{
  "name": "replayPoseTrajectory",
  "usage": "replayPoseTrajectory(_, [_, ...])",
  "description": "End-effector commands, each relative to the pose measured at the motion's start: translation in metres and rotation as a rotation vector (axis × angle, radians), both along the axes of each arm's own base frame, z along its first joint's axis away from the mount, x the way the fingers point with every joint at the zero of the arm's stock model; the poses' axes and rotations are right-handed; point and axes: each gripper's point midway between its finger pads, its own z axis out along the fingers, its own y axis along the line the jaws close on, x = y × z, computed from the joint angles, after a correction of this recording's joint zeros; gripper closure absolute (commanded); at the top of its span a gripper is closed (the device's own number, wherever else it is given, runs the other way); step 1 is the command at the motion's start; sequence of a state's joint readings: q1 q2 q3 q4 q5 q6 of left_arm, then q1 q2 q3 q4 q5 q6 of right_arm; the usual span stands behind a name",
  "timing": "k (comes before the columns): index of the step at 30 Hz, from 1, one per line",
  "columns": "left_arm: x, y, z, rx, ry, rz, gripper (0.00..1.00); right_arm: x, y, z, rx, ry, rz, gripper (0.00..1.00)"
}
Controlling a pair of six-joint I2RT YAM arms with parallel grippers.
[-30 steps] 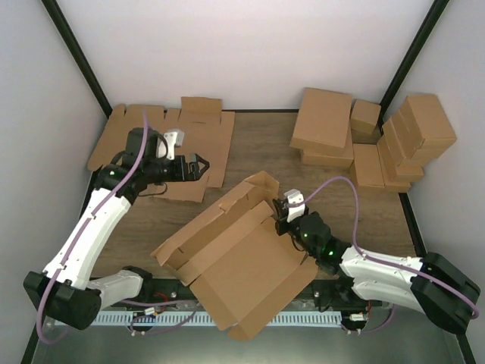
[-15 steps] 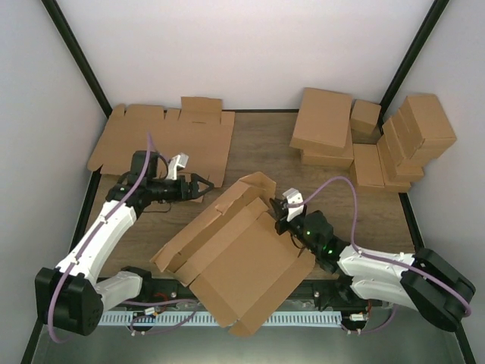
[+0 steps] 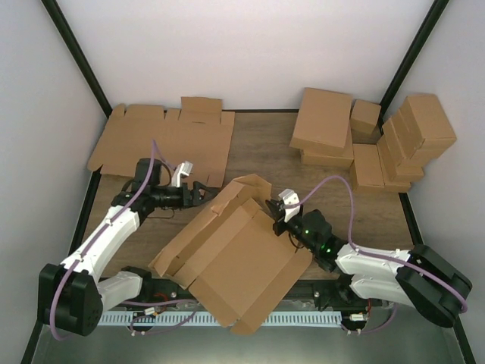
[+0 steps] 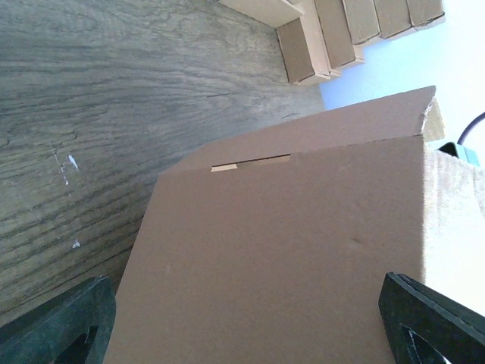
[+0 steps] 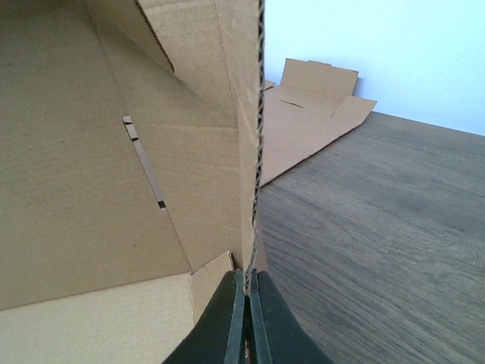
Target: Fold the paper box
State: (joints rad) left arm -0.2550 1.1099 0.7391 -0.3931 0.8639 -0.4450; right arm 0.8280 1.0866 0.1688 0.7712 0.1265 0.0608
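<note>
The paper box (image 3: 235, 262) is a partly raised brown cardboard blank at the near middle of the table, its walls half up and a large flap hanging over the front edge. My right gripper (image 3: 273, 213) is shut on the top edge of the box's right wall (image 5: 254, 152), and the cardboard is pinched between the fingers (image 5: 227, 303) of the right gripper (image 5: 248, 284). My left gripper (image 3: 204, 191) is open at the box's far left wall. In the left wrist view that panel (image 4: 288, 250) fills the space between the spread fingertips (image 4: 61, 326) of the left gripper (image 4: 246, 334).
Flat cardboard blanks (image 3: 167, 140) lie at the back left and show in the right wrist view (image 5: 311, 106). Several closed brown boxes (image 3: 364, 140) are stacked at the back right, also seen in the left wrist view (image 4: 341, 30). Black frame posts stand at the back corners.
My left gripper has moved nearer and to the right, up to the box's far left wall. The box and my right gripper have shifted slightly left.
</note>
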Motion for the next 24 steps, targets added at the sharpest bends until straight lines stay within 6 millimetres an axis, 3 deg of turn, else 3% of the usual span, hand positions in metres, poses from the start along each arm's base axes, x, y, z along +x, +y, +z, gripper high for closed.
replayPoseTrajectory(1, [-0.003, -0.007, 0.005, -0.037, -0.032, -0.033, 0.03, 0.005, 0.008, 0.032, 0.058, -0.077, 0.02, 0.99])
replayPoseTrajectory(13, [-0.011, -0.02, 0.009, -0.066, -0.031, -0.08, 0.15, 0.006, 0.024, 0.032, 0.029, -0.078, 0.082, 0.99])
replayPoseTrajectory(20, [-0.007, -0.018, 0.04, -0.109, -0.121, -0.02, 0.02, 0.013, 0.033, 0.032, 0.012, -0.08, 0.086, 0.99])
replayPoseTrajectory(24, [-0.003, -0.019, 0.042, -0.161, -0.1, 0.016, 0.0, 0.016, 0.038, 0.033, -0.001, -0.088, 0.093, 0.99])
